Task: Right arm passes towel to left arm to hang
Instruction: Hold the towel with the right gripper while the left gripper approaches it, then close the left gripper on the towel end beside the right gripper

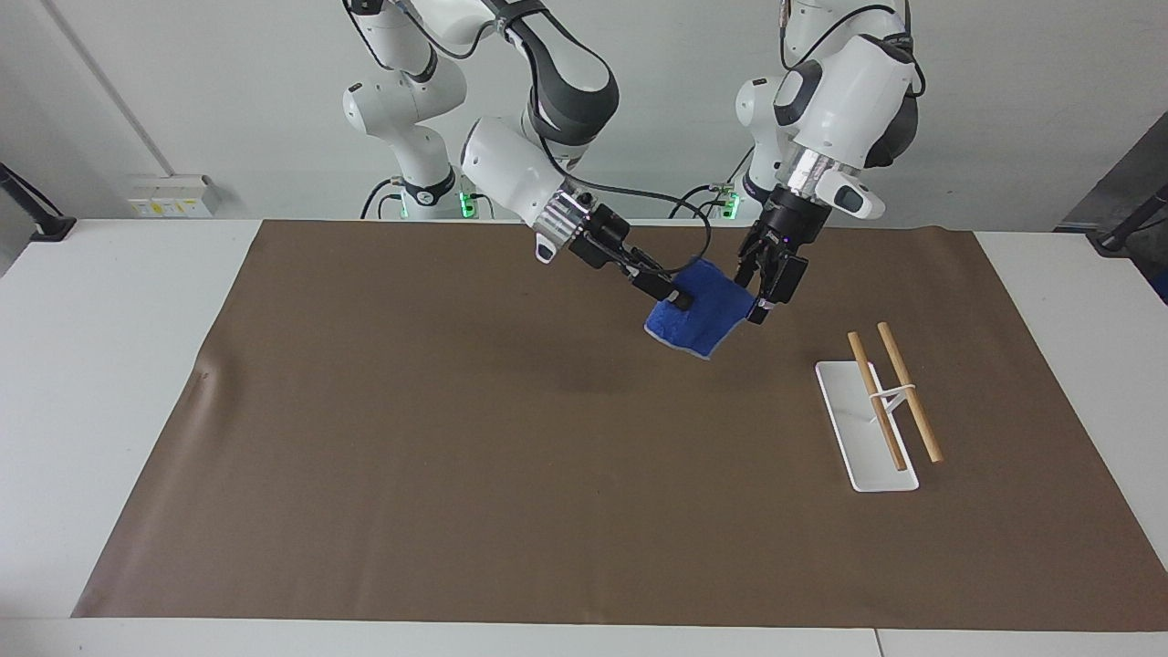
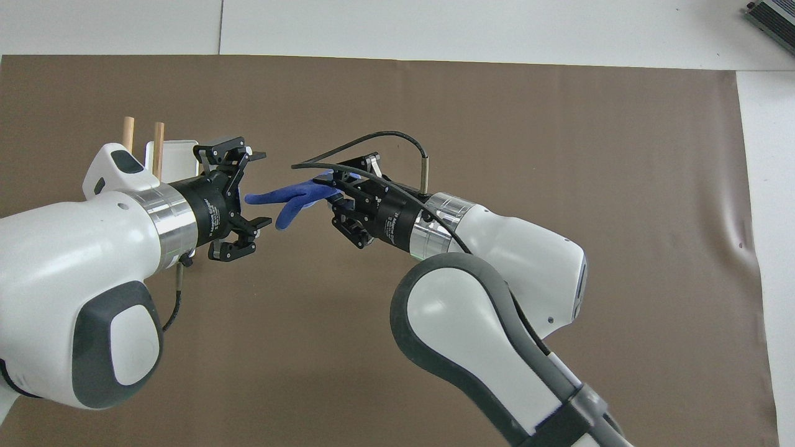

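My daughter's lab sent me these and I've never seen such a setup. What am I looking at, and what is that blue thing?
These are two robot arms at a table, shown at one moment from two cameras: one faces them from across the table, one looks down from above their own end. The blue thing is a small towel, held up in the air by the right gripper, which is shut on one edge. The left gripper is open, with its fingers on either side of the towel's free end, not yet closed on it. On the brown mat stands a white rack with two wooden rails, toward the left arm's end of the table.
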Controlling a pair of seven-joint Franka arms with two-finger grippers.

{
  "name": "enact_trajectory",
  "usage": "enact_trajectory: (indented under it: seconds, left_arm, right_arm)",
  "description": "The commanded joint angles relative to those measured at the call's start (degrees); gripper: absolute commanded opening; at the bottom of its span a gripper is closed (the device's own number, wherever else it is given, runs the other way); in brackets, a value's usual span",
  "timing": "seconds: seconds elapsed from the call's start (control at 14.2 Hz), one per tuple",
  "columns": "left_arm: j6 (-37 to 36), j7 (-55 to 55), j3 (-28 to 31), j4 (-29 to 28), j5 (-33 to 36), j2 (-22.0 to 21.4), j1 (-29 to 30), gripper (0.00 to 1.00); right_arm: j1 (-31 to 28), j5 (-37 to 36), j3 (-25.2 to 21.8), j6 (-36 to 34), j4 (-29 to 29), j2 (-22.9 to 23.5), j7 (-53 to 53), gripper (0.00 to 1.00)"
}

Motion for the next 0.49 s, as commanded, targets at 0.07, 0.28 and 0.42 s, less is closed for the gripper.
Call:
enact_trajectory:
  seconds: [0.07,0.28,0.42]
  left_arm:
    - [1.88,-0.36,0.2,-1.5,-1.14,0.07,-0.39,0.94]
    - [3.29,0.17,0.2,-1.5,-1.14,0.6,-0.22,0.9]
    - [3.29,0.52,0.12,-1.59,-1.14,0.69,-0.22,0.81]
  right_arm:
    - [0.02,0.83,0.42,1.23,0.93,0.45,-4.11,0.0]
    - [0.02,0.83,0.42,1.23,0.84,0.53,-4.46,0.0]
    - [0.02,0.83,0.42,1.23,0.84,0.45,-4.37,0.0]
